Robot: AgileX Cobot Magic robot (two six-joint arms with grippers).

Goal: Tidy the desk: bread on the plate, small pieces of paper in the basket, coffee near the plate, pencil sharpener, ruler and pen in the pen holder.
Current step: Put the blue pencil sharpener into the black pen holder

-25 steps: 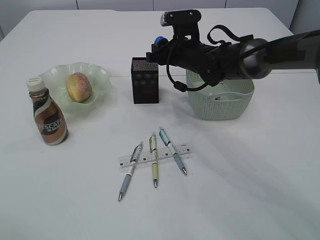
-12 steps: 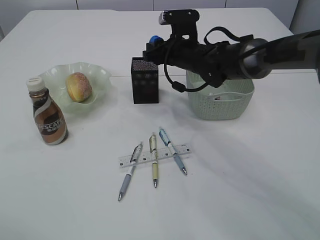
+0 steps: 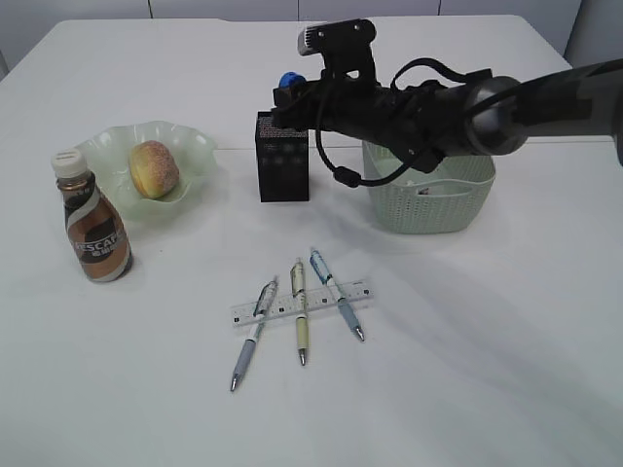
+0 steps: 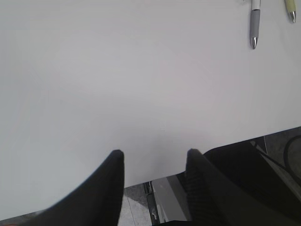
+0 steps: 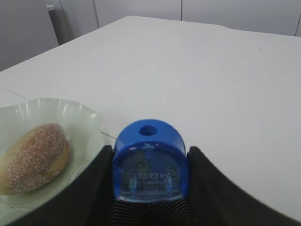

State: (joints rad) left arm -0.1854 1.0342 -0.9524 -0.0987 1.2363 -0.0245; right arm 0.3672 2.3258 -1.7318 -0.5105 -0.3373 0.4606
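My right gripper [image 3: 287,94] is shut on the blue pencil sharpener [image 3: 289,82] [image 5: 150,160] and holds it just above the black mesh pen holder [image 3: 282,158], whose mesh [image 5: 150,213] shows below the fingers. The bread [image 3: 154,167] [image 5: 33,157] lies on the green plate [image 3: 200,146] [image 5: 61,110], with the coffee [image 3: 94,232] beside it. The clear ruler [image 3: 365,289] lies under three pens [image 3: 300,311] in front. My left gripper [image 4: 153,155] stands open and empty over the desk's near edge; it does not show in the exterior view.
The green basket [image 3: 433,199] stands right of the pen holder, under my right arm, with something pale inside. The tips of two pens [image 4: 254,23] show at the top right of the left wrist view. The white desk [image 3: 487,370] spreads around.
My right gripper has carried the pencil sharpener leftward, from beside the pen holder's right edge to above it. Nothing else has moved.
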